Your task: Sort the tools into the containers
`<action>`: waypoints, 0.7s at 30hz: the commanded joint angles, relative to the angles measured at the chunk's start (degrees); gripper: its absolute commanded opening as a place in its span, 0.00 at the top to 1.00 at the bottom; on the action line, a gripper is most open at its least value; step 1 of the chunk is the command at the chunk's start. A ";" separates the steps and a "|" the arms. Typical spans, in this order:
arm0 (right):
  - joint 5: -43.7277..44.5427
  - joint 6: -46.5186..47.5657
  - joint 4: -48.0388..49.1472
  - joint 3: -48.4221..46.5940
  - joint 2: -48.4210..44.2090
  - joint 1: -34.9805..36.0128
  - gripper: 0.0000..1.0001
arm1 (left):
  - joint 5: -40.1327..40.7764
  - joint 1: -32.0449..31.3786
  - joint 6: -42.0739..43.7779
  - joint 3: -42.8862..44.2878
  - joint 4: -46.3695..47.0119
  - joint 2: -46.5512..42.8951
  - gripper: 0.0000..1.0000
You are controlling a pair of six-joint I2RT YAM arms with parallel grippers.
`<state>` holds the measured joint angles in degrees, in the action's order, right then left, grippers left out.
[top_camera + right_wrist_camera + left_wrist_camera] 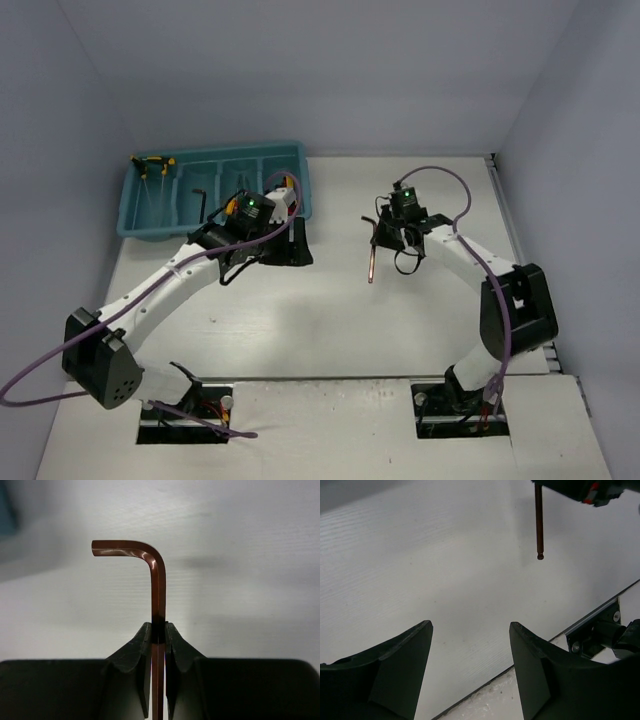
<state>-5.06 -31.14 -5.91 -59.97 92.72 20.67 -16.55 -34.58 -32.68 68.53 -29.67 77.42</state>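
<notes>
The teal tray (135, 215) stands at the back left. Its leftmost compartment holds yellow-handled screwdrivers (152, 163), and a dark hex key (200, 195) lies in the second one. My right gripper (383, 238) (158, 630) is shut on a copper-coloured L-shaped hex key (157, 580), held above the middle of the table. Its shaft (372, 262) hangs below the jaws and also shows in the left wrist view (539, 525). My left gripper (285, 250) (470, 625) is open and empty, just in front of the tray's right end. Other tools are partly in view in the tray's right compartments.
Grey walls close in the table on three sides. The table's near edge and a metal mount (597, 632) show in the left wrist view. The arms' base plates (190, 410) sit at the near edge.
</notes>
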 commanded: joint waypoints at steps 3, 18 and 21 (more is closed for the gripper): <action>-6.61 -5.86 11.31 1.91 -10.94 -0.10 1.00 | -2.14 -3.96 -3.71 4.50 9.09 3.31 0.40; -13.81 -15.05 19.31 6.96 -19.16 0.02 1.00 | 0.08 -11.34 -4.56 13.55 14.76 15.65 0.40; -14.86 -16.54 20.86 7.94 -20.15 0.00 1.00 | 0.20 -11.76 -4.80 14.56 14.45 17.53 0.40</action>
<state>-16.57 -44.17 6.55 -52.04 76.74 20.67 -17.12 -45.55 -37.11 79.51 -18.56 93.71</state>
